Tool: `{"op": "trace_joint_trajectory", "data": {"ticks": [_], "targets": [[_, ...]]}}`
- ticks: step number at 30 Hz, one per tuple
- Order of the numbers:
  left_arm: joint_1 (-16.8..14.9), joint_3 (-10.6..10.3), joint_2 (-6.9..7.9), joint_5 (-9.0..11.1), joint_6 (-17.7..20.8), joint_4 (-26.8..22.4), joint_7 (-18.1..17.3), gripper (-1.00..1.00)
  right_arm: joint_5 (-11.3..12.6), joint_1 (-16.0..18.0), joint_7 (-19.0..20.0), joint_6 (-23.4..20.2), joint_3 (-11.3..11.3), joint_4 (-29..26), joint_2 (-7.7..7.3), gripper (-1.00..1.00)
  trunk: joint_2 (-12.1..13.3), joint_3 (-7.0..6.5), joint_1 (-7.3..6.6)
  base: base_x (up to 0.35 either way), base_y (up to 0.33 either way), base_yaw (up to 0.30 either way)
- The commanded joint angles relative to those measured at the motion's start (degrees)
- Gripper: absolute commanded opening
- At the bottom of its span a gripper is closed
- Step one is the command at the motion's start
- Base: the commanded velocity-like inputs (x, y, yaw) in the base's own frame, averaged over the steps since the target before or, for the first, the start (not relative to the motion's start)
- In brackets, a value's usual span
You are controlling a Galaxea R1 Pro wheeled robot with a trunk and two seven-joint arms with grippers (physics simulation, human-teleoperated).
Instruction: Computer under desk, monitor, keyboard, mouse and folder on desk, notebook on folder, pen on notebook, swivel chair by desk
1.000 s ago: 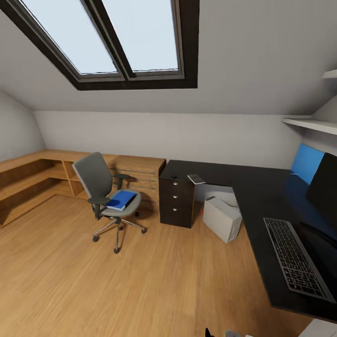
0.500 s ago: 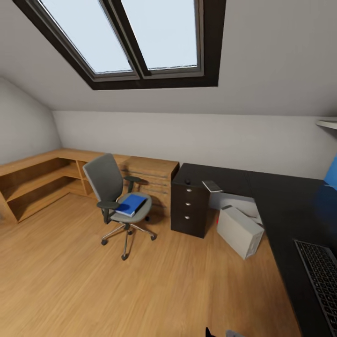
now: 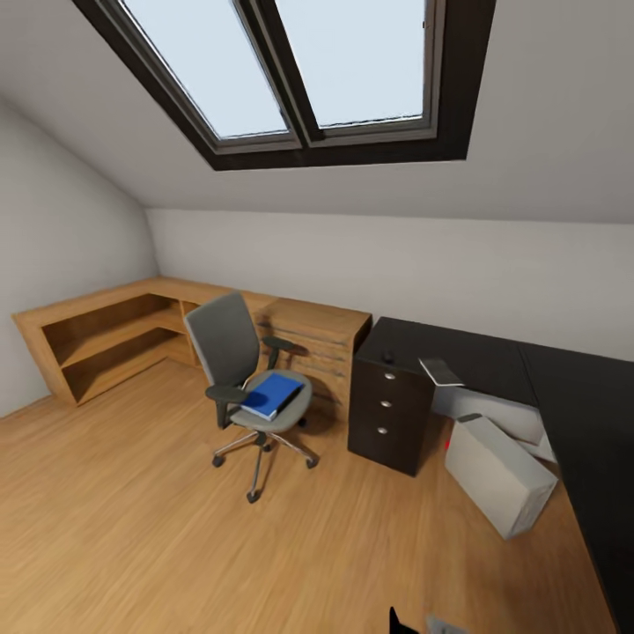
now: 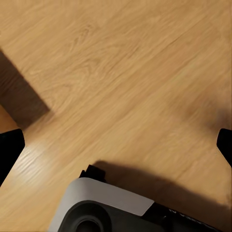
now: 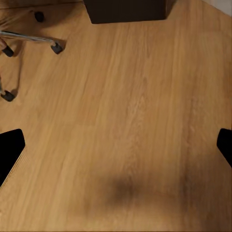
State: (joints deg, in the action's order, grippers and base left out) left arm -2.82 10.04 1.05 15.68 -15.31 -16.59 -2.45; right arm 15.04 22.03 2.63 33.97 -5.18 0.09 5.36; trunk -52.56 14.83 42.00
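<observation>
On the swivel chair, well apart from the black worktop, your one blue folder lies unmoved, so that transfer, the stacking and the chair's placing look undone. You have one grey computer on the floor beside the drawer unit, one notebook and a small dark mouse-like thing on the worktop; both sets of jaws stand wide open and empty over bare floor

The folder lies on the swivel chair, left of the desk; the computer under it.
</observation>
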Motion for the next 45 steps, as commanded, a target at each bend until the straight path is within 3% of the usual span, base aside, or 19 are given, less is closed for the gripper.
{"op": "trace_joint_trajectory", "data": {"ticks": [1, 11, 26, 31, 35, 36, 38, 39, 43, 45], "targets": [[-0.06, -0.02, 0.00, 0.58, -0.15, 0.07, -0.26, 1.00, 0.06, 0.03, 0.27, 0.48, -0.45, 0.06, 0.01, 1.00, -0.04, 0.03, 0.04, 0.323, -0.136, 0.269], [-0.06, -0.02, 0.00, 0.57, -0.15, 0.07, -0.27, 1.00, 0.08, 0.03, 0.27, 1.09, -0.46, 0.09, -0.08, 1.00, -0.04, -0.31, 0.04, 0.322, -0.134, 0.242], [-0.07, -0.02, 0.00, 0.50, -0.19, 0.68, -0.27, 1.00, -0.01, 0.03, 0.43, 1.10, -0.43, 0.05, -0.52, 1.00, -0.04, -0.36, 0.04, 0.332, -0.017, 0.021], [-0.08, -0.07, 0.00, 0.50, -2.03, 2.08, -0.27, 1.00, -2.15, 0.29, -0.03, -0.92, 1.26, -3.39, -2.62, 1.00, -0.04, -0.36, 0.04, 0.334, 0.000, 0.000], [-0.08, -0.09, 0.00, 0.50, -2.25, 2.15, -0.27, 1.00, -4.64, 0.51, -2.38, -10.55, 1.47, -10.51, -3.05, 1.00, -0.04, -0.36, 0.04, 0.334, 0.000, 0.000], [-0.08, -0.08, 0.00, 0.50, -2.29, 2.16, -0.27, 1.00, -6.00, 0.56, -4.18, -16.58, 1.51, -14.94, -3.22, 1.00, -0.04, -0.36, 0.04, 0.334, 0.000, 0.000], [-0.08, -0.06, 0.00, 0.50, -2.31, 2.17, -0.27, 1.00, -7.46, 0.61, -6.17, -23.25, 1.50, -19.89, -3.40, 1.00, -0.04, -0.36, 0.04, 0.334, 0.000, 0.000], [-0.06, -0.05, 0.00, 0.50, -2.32, 2.17, -0.27, 1.00, -8.82, 0.65, -8.15, -30.07, 1.50, -24.93, -3.54, 1.00, -0.04, -0.36, 0.04, 0.334, 0.000, 0.000], [-0.06, -0.04, 0.00, 0.50, -2.34, 2.18, -0.27, 1.00, -10.52, 1.24, -10.93, -41.40, 1.49, -34.11, -3.83, 1.00, -0.04, -0.36, 0.04, 0.334, 0.000, 0.000], [-0.07, -0.03, 0.00, 0.54, -2.35, 2.18, -0.27, 1.00, -11.22, 3.77, -12.28, -48.49, 1.49, -39.94, -4.26, 1.00, -0.04, -0.36, 0.04, 0.334, 0.000, 0.000]]}}
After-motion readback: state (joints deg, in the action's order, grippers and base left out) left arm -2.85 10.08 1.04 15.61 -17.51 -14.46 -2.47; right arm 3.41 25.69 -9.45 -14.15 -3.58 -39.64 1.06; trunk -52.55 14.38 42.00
